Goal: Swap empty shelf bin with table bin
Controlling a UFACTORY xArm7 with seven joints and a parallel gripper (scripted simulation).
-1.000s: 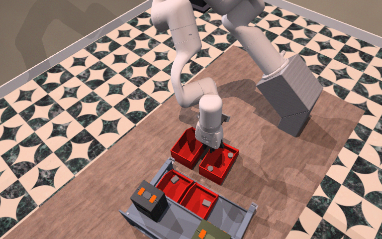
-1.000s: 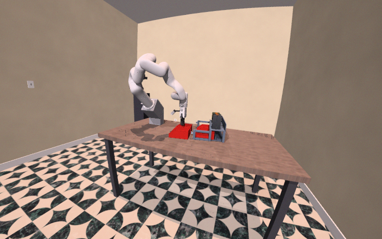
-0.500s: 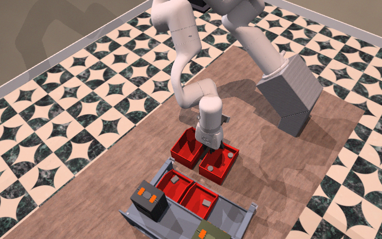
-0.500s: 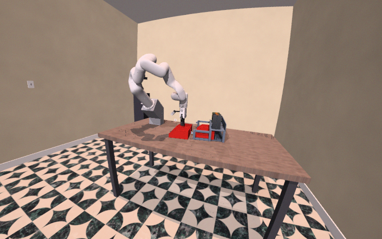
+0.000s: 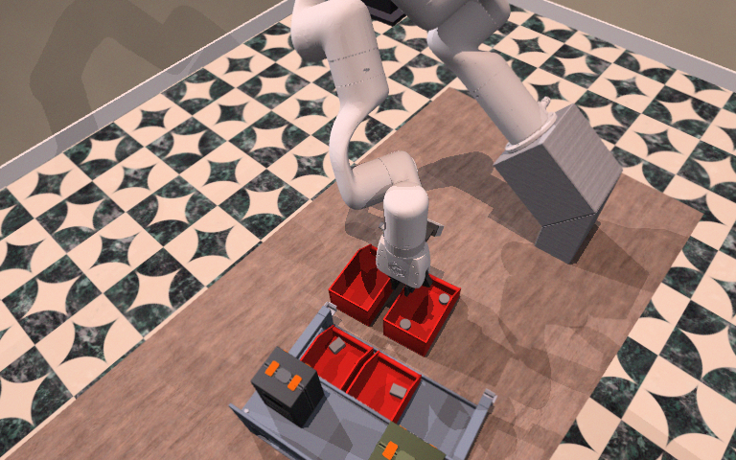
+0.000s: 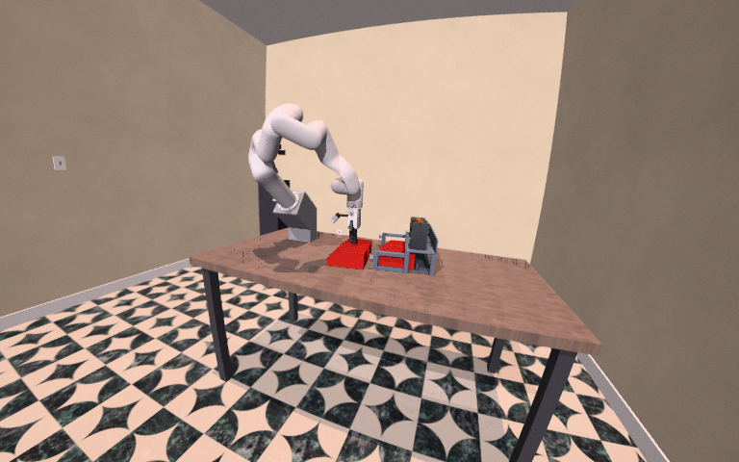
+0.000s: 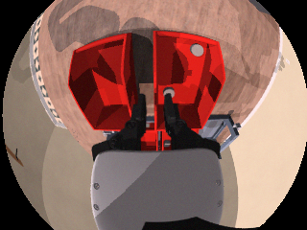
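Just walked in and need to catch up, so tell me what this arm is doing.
The arm's claw, partly open, is down over the near wall of the red bin with round parts. The empty red bin stands beside it on the table. The shelf holds two more red bins and an open place.

Below the gripper's black fingers (image 5: pixel 428 280) (image 6: pixel 353 235), red bins (image 5: pixel 422 314) (image 7: pixel 191 53); farther out, a green-black-and-cream patterned tile floor (image 5: pixel 233 168) (image 6: pixel 326 392).
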